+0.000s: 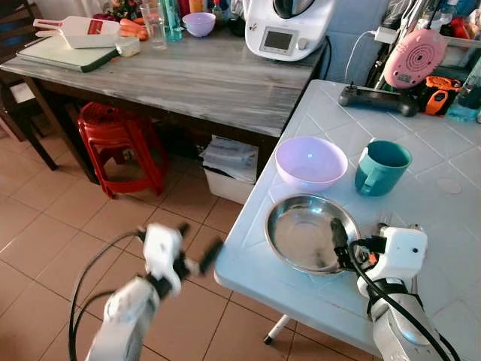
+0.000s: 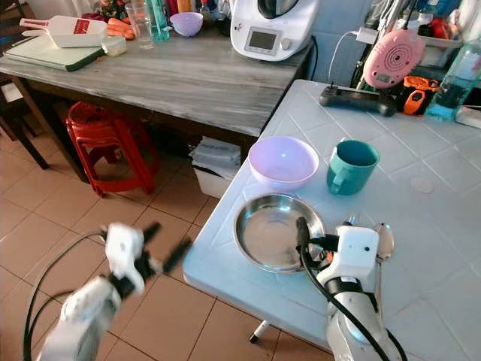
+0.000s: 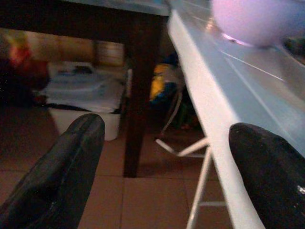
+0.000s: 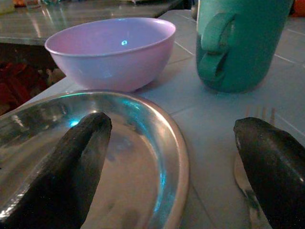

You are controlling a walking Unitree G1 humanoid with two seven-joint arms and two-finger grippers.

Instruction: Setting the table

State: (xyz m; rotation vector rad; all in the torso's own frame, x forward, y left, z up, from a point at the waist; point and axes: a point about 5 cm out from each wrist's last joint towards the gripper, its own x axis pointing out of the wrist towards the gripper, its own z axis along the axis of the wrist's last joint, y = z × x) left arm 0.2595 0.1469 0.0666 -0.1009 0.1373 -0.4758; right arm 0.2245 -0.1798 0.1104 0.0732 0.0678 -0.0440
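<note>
Both grippers' jaws stand apart, empty; the right gripper (image 4: 171, 157) straddling the steel plate (image 1: 310, 232) rim could shove it off the desk (image 1: 443, 226).

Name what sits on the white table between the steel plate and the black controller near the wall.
The lilac bowl sits between the steel plate and the black controller, clearest in the left eye view.

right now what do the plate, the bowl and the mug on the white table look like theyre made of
Plate: looks like steel, polished, since it is silver and mirrors light along its rim.
Bowl: probably plastic, lilac, smooth with a soft sheen; glazed ceramic cannot be ruled out.
Mug: teal, even matte colour, likely plastic or ceramic.
The right gripper hangs open over the plate's rim.
</note>
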